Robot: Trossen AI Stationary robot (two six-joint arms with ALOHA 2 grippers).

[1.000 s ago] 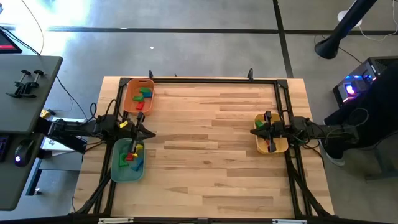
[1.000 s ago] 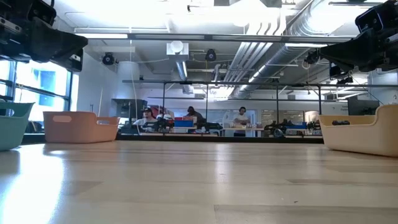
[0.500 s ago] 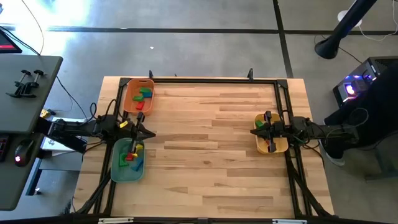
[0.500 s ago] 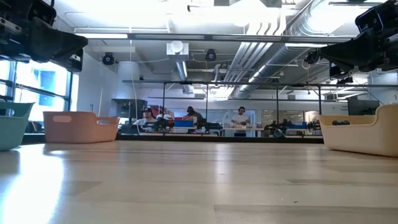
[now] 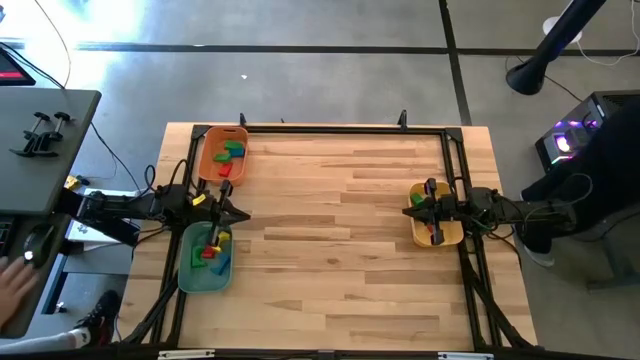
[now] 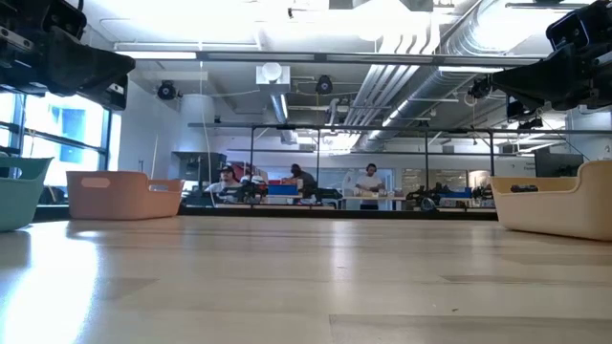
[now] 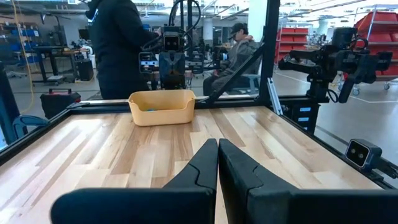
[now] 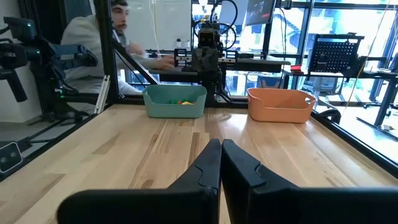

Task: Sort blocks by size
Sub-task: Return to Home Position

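The left gripper (image 7: 217, 144) has its two dark fingers (image 7: 200, 167) pressed flat together with nothing between them, and the right gripper (image 8: 221, 144) shows the same tight seam between its fingers (image 8: 205, 167). Seen from above, the left gripper (image 5: 236, 213) hangs at the table's (image 5: 340, 250) left side, between the orange tray (image 5: 206, 150) and the teal tray (image 5: 190, 268), pointing toward the middle. The right gripper (image 5: 410, 210) sits over the yellow tray (image 5: 452, 240) at the right side, pointing back across the bare wood. From table height both arms hang raised, clear of the surface. All the blocks lie inside trays: green, blue and red ones (image 5: 230, 155) in the orange tray, red, green and yellow ones in the teal tray, a green and a red one in the yellow tray. A person's hand (image 5: 12, 285) shows off the table's left.
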